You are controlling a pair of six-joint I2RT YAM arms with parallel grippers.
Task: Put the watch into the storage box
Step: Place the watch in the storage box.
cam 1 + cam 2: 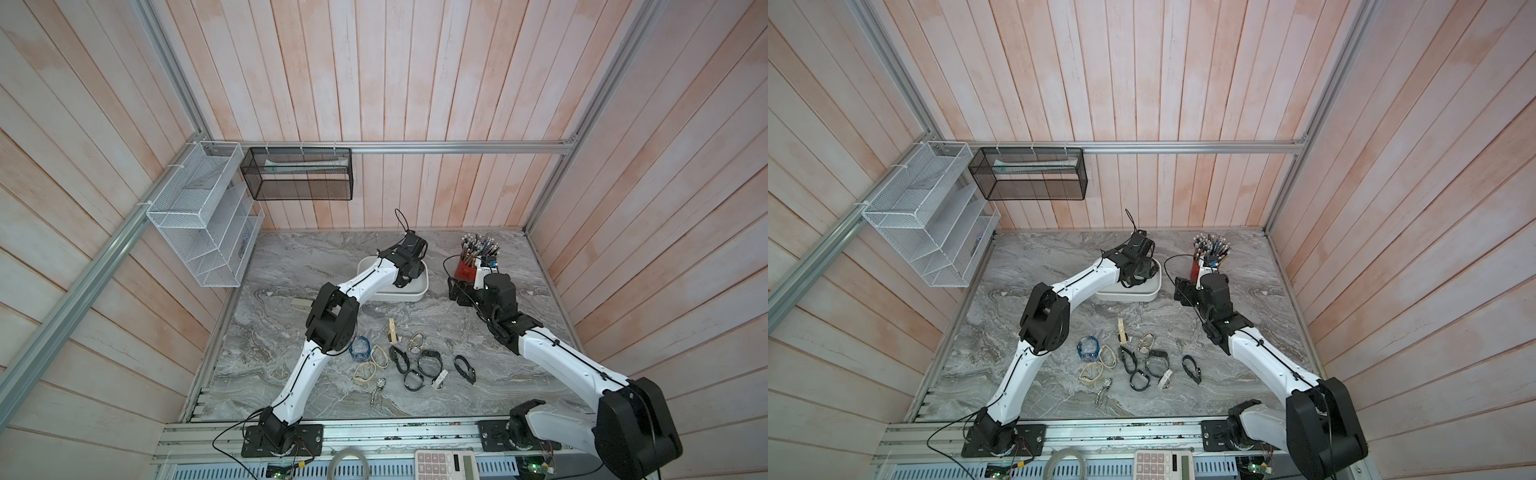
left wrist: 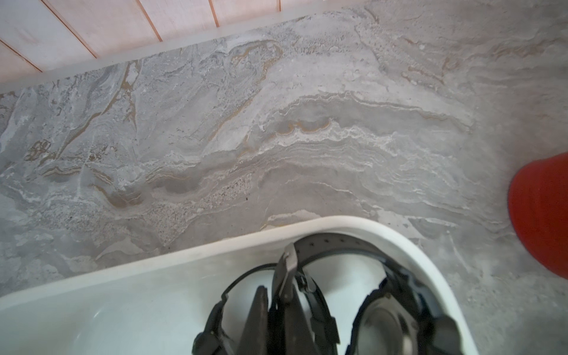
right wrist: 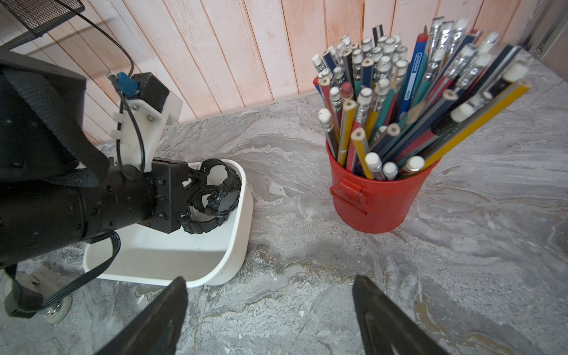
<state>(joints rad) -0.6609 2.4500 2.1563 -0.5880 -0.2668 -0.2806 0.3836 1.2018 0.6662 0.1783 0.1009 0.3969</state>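
Several loose watches (image 1: 399, 360) lie nearest me on the marble table (image 1: 291, 257). Beyond them, my left gripper (image 1: 405, 280) is pinched on the strap of a black watch (image 3: 221, 196) inside the storage box (image 3: 242, 215). My right gripper (image 3: 270, 279) gapes wide, empty, near the red pencil bucket (image 3: 378, 203).

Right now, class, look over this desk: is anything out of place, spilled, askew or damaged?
Nothing looks spilled or broken. The red pencil pot stands upright. Oddest: a calculator lies off the tabletop on the front frame, and loose watches lie scattered.
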